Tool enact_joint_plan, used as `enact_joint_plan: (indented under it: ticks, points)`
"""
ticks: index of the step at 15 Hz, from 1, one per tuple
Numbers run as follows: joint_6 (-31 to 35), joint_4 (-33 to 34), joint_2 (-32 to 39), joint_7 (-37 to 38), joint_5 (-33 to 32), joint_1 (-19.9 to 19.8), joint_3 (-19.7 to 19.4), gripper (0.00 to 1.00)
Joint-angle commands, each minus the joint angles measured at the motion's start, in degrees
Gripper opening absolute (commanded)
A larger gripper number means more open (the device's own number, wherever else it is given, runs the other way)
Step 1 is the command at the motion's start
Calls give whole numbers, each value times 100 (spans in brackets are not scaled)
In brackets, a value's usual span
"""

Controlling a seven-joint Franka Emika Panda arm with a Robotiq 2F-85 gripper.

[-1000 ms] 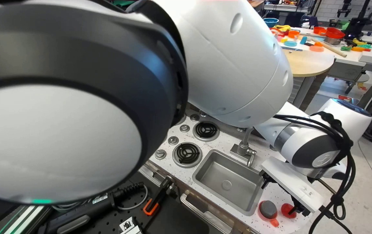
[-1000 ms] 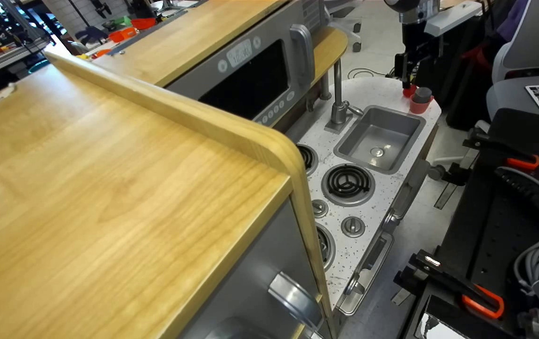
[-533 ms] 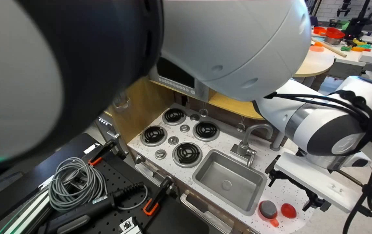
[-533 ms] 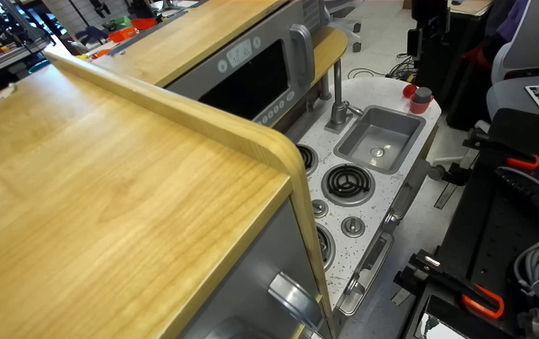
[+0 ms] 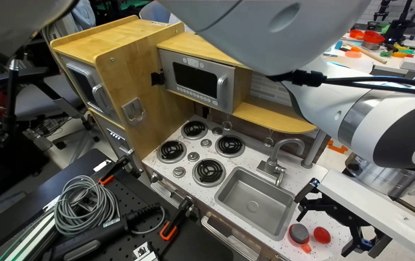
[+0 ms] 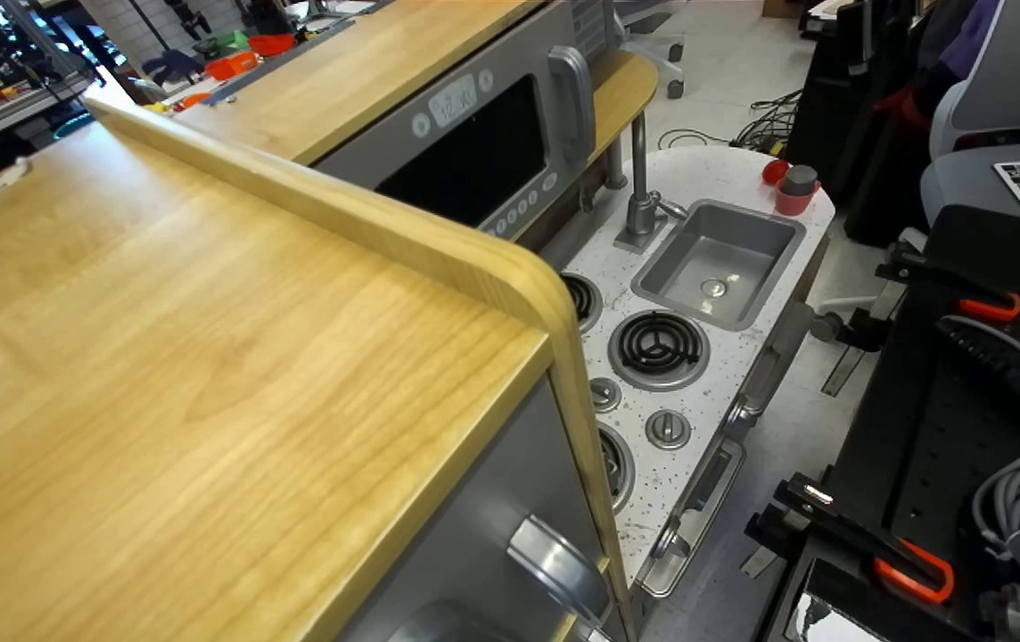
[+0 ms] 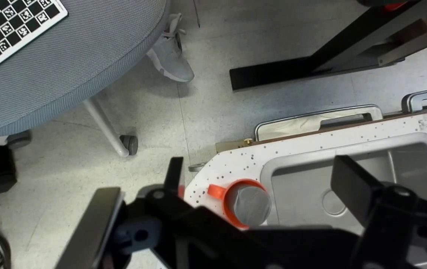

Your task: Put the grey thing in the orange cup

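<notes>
The grey thing is a dull rounded object standing inside the orange cup, with its top above the rim. In an exterior view the grey thing sticks up from the cup at the counter's far end. In the wrist view the grey thing leans toward the sink side of the cup, whose handle points left. My gripper is open and empty, raised above the counter. In the wrist view its fingers are wide apart, with the cup below between them, not touching.
A red rounded object lies beside the cup; it also shows in an exterior view. The grey sink borders the cup, with a tap behind. A shelf and toy microwave overhang the back.
My gripper has risen from beside the red object and moved up and away from the counter, with its fingers apart. The grey thing, cup and red object have not moved.
</notes>
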Motion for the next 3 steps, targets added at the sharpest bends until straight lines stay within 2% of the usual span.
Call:
enact_joint_plan:
  ticks: [1,3]
  points:
    - [-21,21,15,22,-46,-47,56,100]
    - [-28,10,22,20,-53,-48,56,100]
